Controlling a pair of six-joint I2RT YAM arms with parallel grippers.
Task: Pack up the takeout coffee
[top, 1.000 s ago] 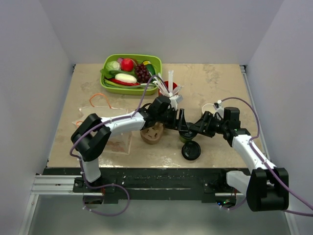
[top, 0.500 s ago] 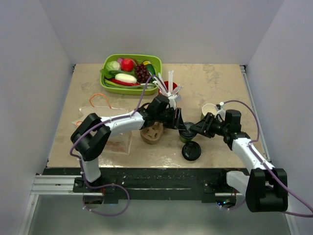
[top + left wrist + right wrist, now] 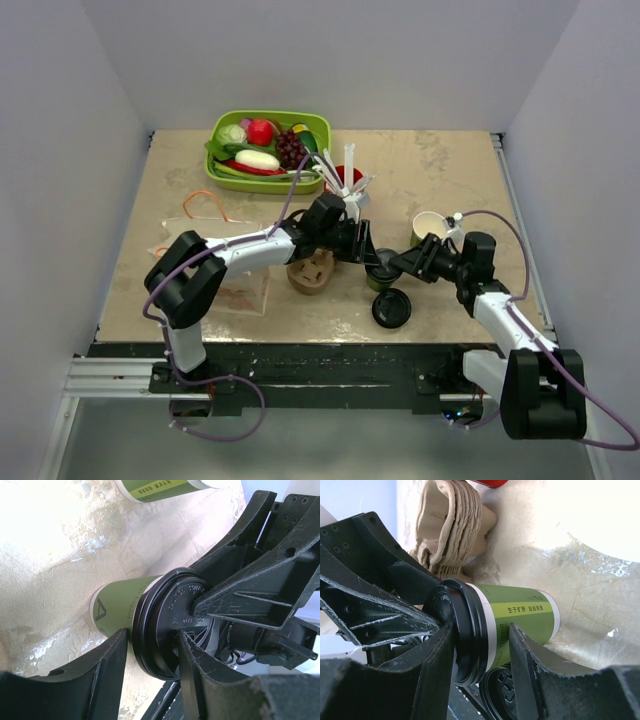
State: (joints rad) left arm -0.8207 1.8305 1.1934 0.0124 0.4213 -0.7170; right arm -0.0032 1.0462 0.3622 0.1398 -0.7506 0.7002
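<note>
The takeout coffee [image 3: 381, 277] is a small green paper cup standing mid-table, with its black lid [image 3: 165, 610] on top. It also shows in the left wrist view [image 3: 122, 605] and the right wrist view [image 3: 520, 615]. My left gripper [image 3: 368, 255] [image 3: 152, 637] pinches the lid's rim, one finger on the lid's top and one against the cup wall under the rim. My right gripper [image 3: 400, 265] [image 3: 480, 630] grips the cup and lid from the other side. Its fingers straddle the cup and lid, and one fingertip rests on the lid's top.
A loose black lid [image 3: 391, 308] lies just in front of the cup. A second, open green cup [image 3: 428, 224] stands behind right. The brown cup carrier [image 3: 312, 272] is just left, the red cup with white sticks [image 3: 343, 180] behind, a green food tray [image 3: 212, 165] far back, and a plastic bag [image 3: 215, 255] left.
My right gripper has turned a little, uncovering more of the second green cup. My left gripper stays at the lid. The cup has not moved.
</note>
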